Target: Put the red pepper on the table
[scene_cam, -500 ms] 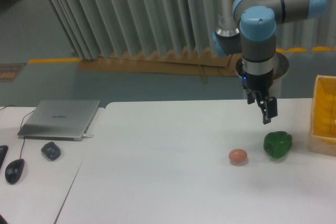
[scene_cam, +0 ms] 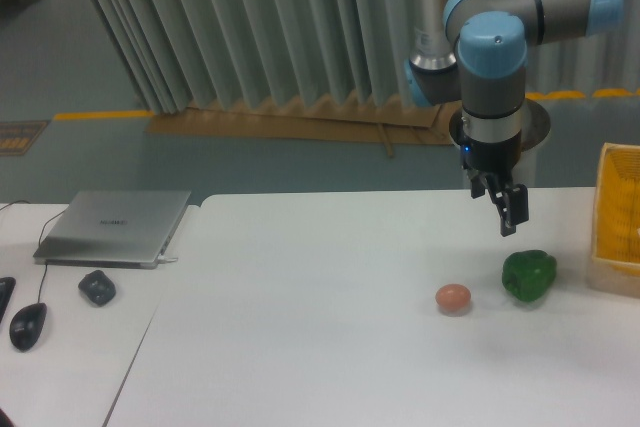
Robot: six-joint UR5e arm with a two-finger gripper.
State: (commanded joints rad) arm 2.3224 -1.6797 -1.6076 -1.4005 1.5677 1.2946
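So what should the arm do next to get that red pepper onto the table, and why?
Probably swing right toward the yellow basket. No red pepper shows anywhere in this view: the table carries only the green pepper and a small orange-pink ball. The gripper hangs empty above the green pepper, and the basket's inside is hidden, so the pepper may be there.

Even, diffuse indoor light from overhead, moderately bright with a cool cast. The white surface (scene_cam: 330, 327) shows mild glare and only faint, soft shadows beneath the green pepper (scene_cam: 528, 275) and the small ball (scene_cam: 453, 297). Overall focus is soft, slightly grainy; fine detail blurs.
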